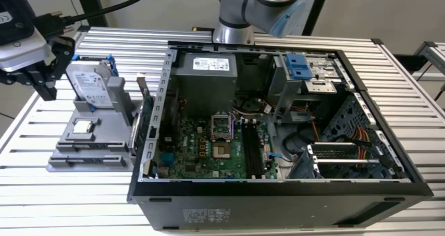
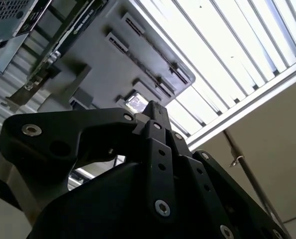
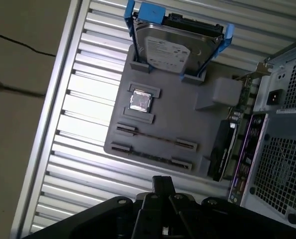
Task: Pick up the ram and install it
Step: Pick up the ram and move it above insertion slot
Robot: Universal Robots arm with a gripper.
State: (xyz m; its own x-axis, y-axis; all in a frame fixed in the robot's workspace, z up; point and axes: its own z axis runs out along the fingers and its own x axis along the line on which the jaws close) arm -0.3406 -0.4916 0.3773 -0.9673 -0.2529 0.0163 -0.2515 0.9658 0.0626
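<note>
The ram (image 3: 155, 139) is a thin dark stick standing on edge between two clips of the grey holder (image 3: 188, 114), just in front of the small square silver chip (image 3: 140, 101). My gripper (image 3: 163, 181) hovers above the holder's near edge, a short way from the ram, with its fingers together and nothing between them. In the exterior view the gripper (image 1: 46, 91) hangs at the far left, above the table beside the holder (image 1: 76, 160). The second wrist view looks past the gripper (image 2: 155, 107) down at the holder. The open computer case (image 1: 167, 194) shows the long black memory slots (image 1: 251, 148) on its board.
A silver hard drive in a blue frame (image 1: 91, 87) stands upright at the holder's back. A dark expansion card (image 1: 143, 113) stands between holder and case. The arm's base (image 1: 233, 30) rises behind the case. The slatted table edge (image 3: 53, 124) runs close beside the holder.
</note>
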